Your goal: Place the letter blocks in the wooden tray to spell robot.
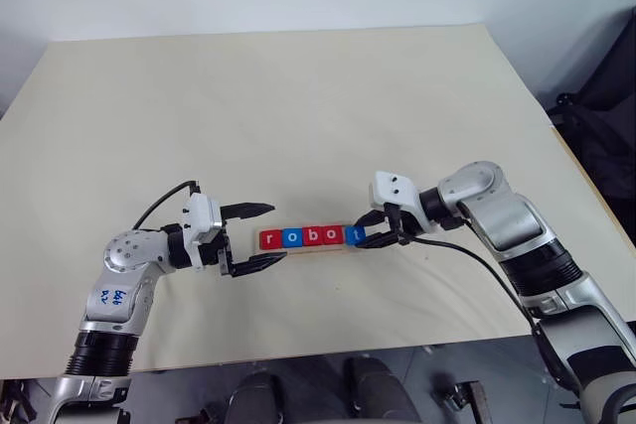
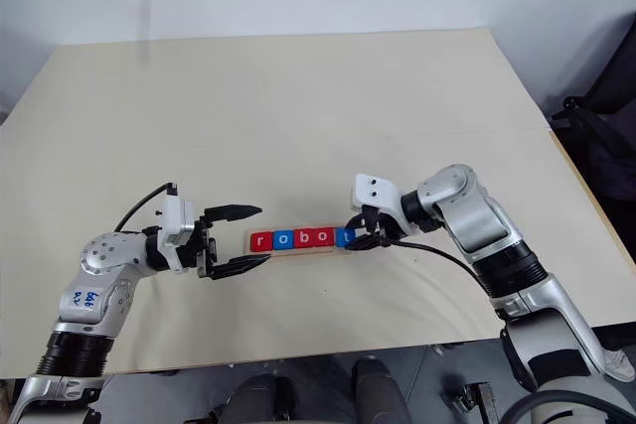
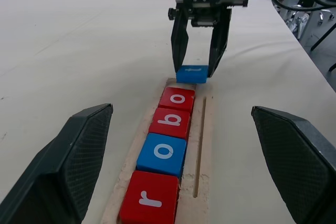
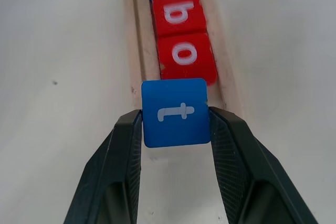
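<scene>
The wooden tray lies near the table's front edge. In it stand a red r block, a blue o block, a red b block and a red o block, side by side. My right gripper is shut on the blue t block, one finger on each side. It holds the block at the tray's right end, right after the red o. Whether the t rests on the wood I cannot tell. My left gripper stands open just left of the tray, holding nothing.
The beige table stretches wide and bare behind the tray. Its front edge runs close below both arms. Dark equipment stands beyond the table's right edge. A black cable trails from my right wrist.
</scene>
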### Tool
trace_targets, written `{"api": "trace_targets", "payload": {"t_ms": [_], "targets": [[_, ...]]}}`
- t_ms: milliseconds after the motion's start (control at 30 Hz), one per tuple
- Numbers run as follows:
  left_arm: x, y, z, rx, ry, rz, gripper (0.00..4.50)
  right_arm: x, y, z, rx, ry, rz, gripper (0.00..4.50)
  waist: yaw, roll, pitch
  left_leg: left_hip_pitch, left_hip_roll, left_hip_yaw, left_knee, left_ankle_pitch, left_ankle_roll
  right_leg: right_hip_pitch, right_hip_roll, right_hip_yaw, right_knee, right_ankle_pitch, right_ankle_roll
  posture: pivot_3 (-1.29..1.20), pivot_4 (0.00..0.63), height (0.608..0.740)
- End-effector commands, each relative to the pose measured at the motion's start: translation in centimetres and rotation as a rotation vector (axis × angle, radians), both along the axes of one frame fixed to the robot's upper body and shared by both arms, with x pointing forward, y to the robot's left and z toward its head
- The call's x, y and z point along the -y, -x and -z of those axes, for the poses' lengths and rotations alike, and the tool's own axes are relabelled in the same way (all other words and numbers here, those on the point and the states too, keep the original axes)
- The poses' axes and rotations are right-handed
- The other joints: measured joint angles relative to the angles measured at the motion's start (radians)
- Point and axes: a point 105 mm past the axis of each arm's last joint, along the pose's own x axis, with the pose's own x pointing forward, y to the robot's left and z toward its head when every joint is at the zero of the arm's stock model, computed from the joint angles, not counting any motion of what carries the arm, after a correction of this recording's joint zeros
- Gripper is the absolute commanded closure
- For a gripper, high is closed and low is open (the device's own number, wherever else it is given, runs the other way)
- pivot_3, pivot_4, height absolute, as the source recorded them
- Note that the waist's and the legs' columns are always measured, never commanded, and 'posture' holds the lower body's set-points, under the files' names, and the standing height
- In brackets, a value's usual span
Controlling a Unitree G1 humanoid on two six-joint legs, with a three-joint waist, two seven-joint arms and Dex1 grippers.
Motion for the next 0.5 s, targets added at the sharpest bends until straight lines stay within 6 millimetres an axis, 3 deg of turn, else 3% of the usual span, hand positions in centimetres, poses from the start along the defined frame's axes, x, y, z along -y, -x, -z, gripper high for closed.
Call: {"api": "trace_targets", "payload": {"t_ms": [33, 500], "targets": [[0.2, 0.2, -0.8, 0.033, 0.006, 0.012, 0.0, -0.5, -0.6, -1.0, 0.066, 0.009, 0.001, 3.02, 0.0, 0.0, 0.0, 0.0, 0.0, 0.0, 0.0, 0.0, 0.0, 0.0, 0.0, 0.0, 0.0, 0.0, 0.0, 0.0, 0.15, 0.74], [0.0, 0.3, -0.8, 0.035, 0.009, -0.005, 0.0, -2.5, -0.5, -1.2, 0.114, 0.042, -0.049, 3.02, -0.016, 0.0, 0.0, 0.0, 0.0, 0.0, 0.0, 0.0, 0.0, 0.0, 0.0, -0.001, 0.0, 0.0, 0.0, 0.0, 0.15, 0.74]]}}
